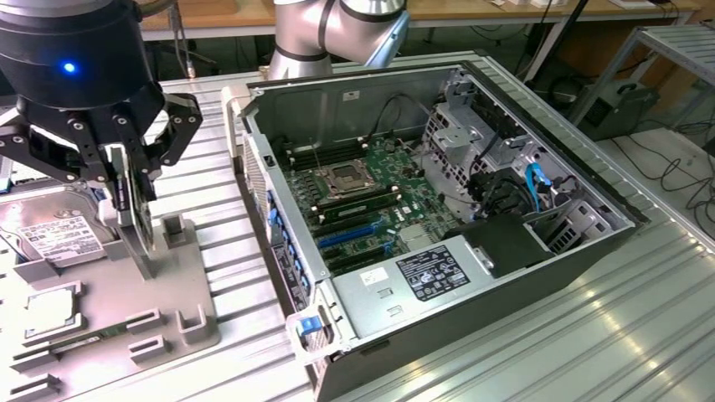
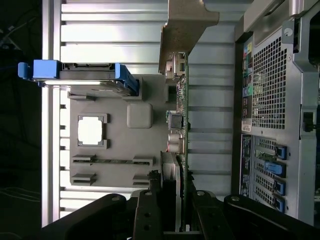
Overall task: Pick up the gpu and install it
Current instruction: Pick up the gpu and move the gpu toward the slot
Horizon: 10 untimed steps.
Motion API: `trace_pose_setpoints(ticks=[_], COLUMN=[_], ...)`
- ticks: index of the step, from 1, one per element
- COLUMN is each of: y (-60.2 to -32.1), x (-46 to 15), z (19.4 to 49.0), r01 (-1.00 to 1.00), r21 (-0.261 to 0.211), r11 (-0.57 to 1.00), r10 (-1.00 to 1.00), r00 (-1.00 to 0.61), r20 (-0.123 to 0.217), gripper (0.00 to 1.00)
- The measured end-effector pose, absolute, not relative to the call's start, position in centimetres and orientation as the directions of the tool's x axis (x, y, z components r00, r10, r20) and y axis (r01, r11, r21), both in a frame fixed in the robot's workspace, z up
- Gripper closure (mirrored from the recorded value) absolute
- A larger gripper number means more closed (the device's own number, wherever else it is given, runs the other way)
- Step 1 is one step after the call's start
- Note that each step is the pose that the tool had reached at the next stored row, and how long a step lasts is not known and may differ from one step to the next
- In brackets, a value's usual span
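We see the gripper (image 1: 126, 180) in the upper left of the exterior view, its two fingers closed on the graphics card (image 1: 140, 226), which hangs upright and edge-on beneath them. The card's lower edge is just over the grey tray (image 1: 184, 280), close beside one of the tray's short posts; we cannot tell whether card and tray touch. At the left edge of that view a hard drive (image 1: 50, 234) with a white label stands on edge on the same tray, near the card but apart from it. From the wrist camera we look along the card's thin green edge (image 2: 183, 125), which runs away from the gripper (image 2: 180, 215) to the metal bracket (image 2: 187, 25) at its far end. One side of the card faces the tray, with its raised block (image 2: 139, 115), square chip (image 2: 91, 131) and memory stick (image 2: 112, 161). The other side faces a bare strip of the slatted table (image 2: 210, 125) and then the computer case's perforated rear wall (image 2: 272, 90). In the exterior view the computer case (image 1: 335, 105) lies on its side, open upward, in mid-frame. The blue slots (image 1: 348, 239) on its mainboard (image 1: 374, 180) have nothing over them, and the power supply (image 1: 430, 272) borders them toward the lower right.
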State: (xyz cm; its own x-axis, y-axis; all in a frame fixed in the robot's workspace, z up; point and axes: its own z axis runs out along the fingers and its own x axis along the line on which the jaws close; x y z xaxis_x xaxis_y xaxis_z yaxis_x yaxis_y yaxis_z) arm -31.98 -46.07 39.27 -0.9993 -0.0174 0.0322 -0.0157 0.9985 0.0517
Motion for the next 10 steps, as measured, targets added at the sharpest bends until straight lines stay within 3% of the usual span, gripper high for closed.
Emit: trace_pose_setpoints(ticks=[10], y=[-46.1], x=[-31.9], z=[42.2], r01=[-0.016], r21=[0.052], r11=[0.999], r10=[-0.017], r00=[-0.999], r20=[0.033], gripper=[0.72])
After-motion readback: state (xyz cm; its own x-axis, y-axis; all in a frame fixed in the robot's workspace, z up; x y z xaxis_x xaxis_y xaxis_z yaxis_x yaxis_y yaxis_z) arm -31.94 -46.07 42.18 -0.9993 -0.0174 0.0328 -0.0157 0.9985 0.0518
